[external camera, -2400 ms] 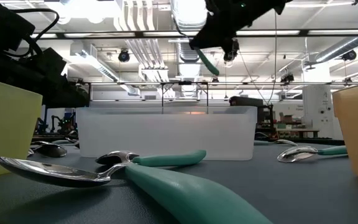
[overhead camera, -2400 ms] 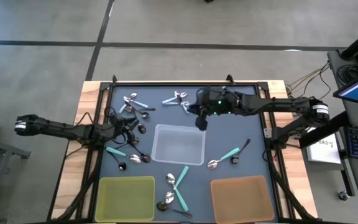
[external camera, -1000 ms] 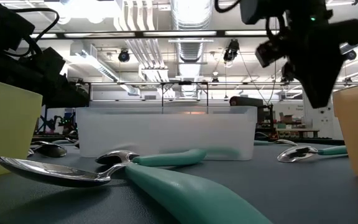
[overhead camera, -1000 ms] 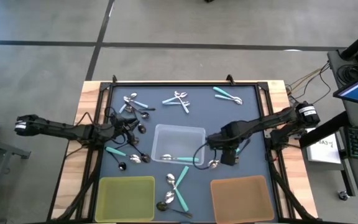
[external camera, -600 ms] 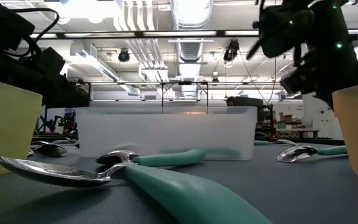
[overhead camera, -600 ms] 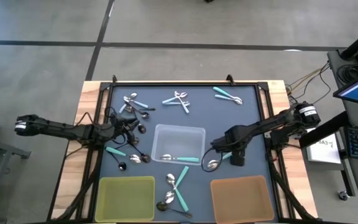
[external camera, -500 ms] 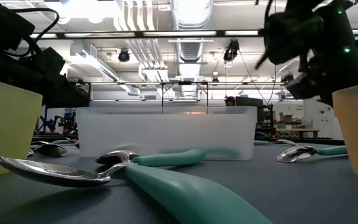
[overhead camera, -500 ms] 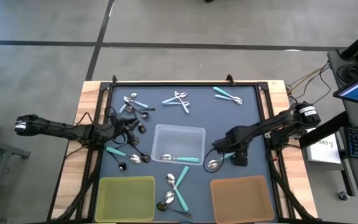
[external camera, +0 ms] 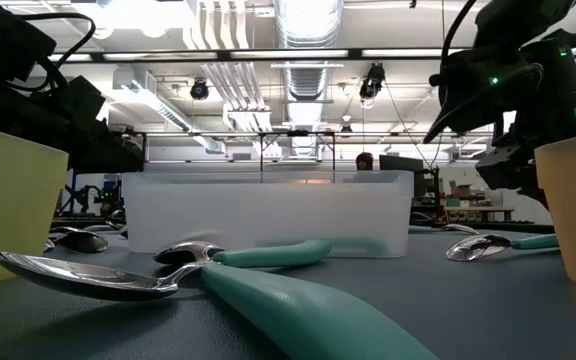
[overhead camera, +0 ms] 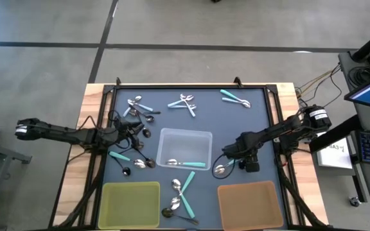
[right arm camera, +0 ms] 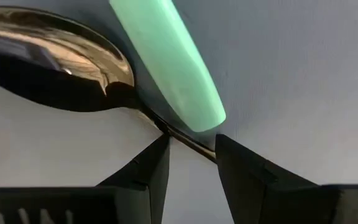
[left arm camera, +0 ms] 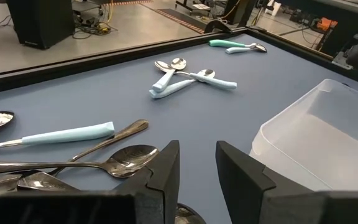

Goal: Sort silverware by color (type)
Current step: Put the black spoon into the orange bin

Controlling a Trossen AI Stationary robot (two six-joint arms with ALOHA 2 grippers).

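Silverware lies scattered on the dark mat: spoons with teal, pale blue and metal handles. My right gripper (right arm camera: 191,158) points down, open, just right of the clear bin (overhead camera: 185,138). Its fingers stand on either side of the thin neck (right arm camera: 182,135) of a metal spoon (right arm camera: 55,56), beside the end of a teal spoon handle (right arm camera: 166,56). That spoon's bowl (overhead camera: 220,170) shows beside the arm. My left gripper (left arm camera: 197,165) waits open, low over the spoon cluster (overhead camera: 137,122) at the left. One teal spoon (overhead camera: 190,164) lies in the clear bin.
A yellow bin (overhead camera: 130,204) and a brown bin (overhead camera: 249,204) stand at the near edge, with spoons (overhead camera: 180,196) between them. More spoons lie at the far side (overhead camera: 184,102) and far right (overhead camera: 235,98). A raised black frame (overhead camera: 272,96) rims the mat.
My right gripper has come down toward the spoons right of the clear bin, shifting toward the table's near and right edges while its wrist rolled. Its gap has widened. The teal spoon it held now lies in the clear bin; the other spoons have stayed where they were.
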